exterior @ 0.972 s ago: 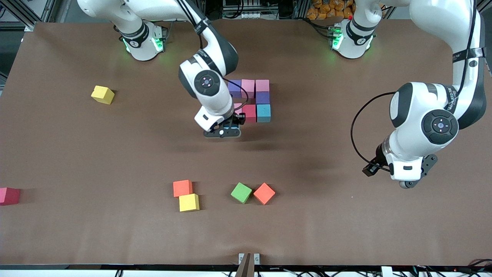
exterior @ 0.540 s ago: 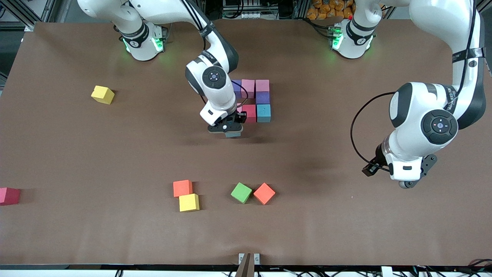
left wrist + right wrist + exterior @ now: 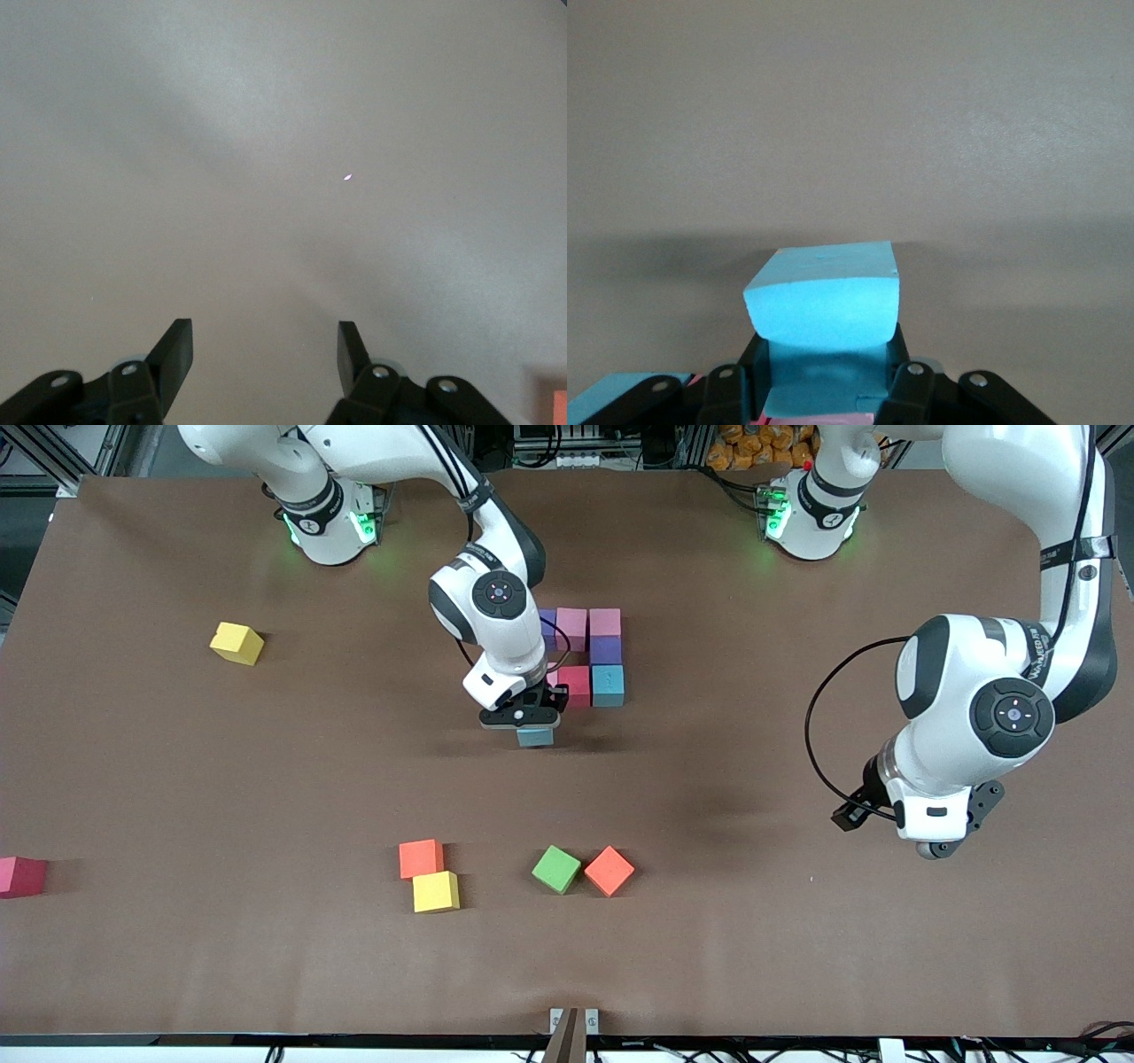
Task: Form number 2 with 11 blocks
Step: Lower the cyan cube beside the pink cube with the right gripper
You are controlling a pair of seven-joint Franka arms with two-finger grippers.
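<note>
hidden: my wrist covers most of the pink block (image 3: pixel 554 677) | cut off: red block (image 3: pixel 19 875), frame's lower left edge

A robotics lab. 2 white arms (image 3: pixel 496 615) bolted to a brown desk (image 3: pixel 266 762). Aluminium framing (image 3: pixel 53 452) and cables (image 3: pixel 620 443) run along its edge.

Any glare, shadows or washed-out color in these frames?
Front view: soft arm shadows on the brown table, green glow at both arm bases, cube colors clear. Left wrist view: table looks pale and washed out behind the left gripper, one bright speck. Right wrist view: light blue cube in the right gripper casts a dark band.
</note>
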